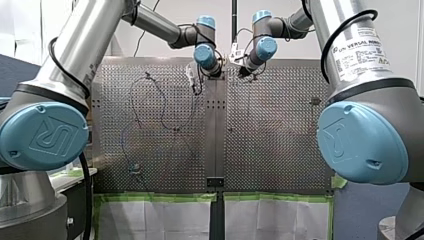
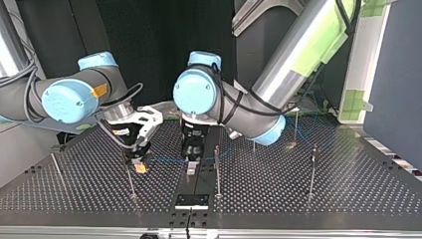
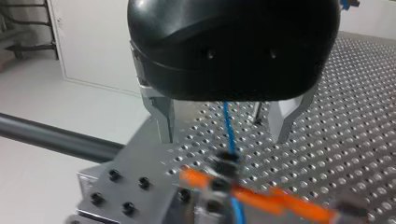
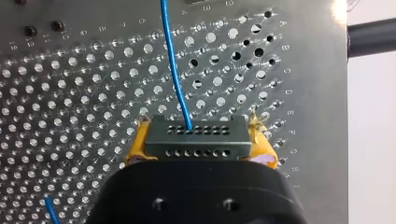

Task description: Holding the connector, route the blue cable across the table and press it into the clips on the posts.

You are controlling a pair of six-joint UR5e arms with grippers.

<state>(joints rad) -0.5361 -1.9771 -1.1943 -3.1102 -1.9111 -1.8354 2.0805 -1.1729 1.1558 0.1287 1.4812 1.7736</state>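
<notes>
Clenched on the connector [image 4: 198, 148], my right gripper [image 4: 200, 136] grips the grey block by its two ends between yellow pads [image 4: 134, 147], the rows of small holes facing the wrist camera; the blue cable [image 4: 173, 70] leaves the connector's far face and runs away from the gripper over the perforated table [image 4: 70, 93]; my left gripper [image 3: 223, 135] is released, its metal fingers [image 3: 164, 119] standing well apart, and the cable passes between them touching neither; ahead of it a blurred orange shape [image 3: 261, 198] lies across the cable, too smeared to tell more; in the top view the right gripper hangs low over the table, left of the middle and just beside a thin post [image 2: 130, 181]; the cable crosses from it to the left gripper, which stands near it at the table's middle; more posts stand upright: a post [image 2: 217, 172] just right of the left gripper, a post [image 2: 312, 172] well off at the view's right, a post [image 2: 55, 167] at its far left; farther back at the right more blue cable shows by a rear post [image 2: 297, 127]; in the front view the cable loops, dark and thin, over the table's left half, with both grippers at the far end near the middle.
</notes>
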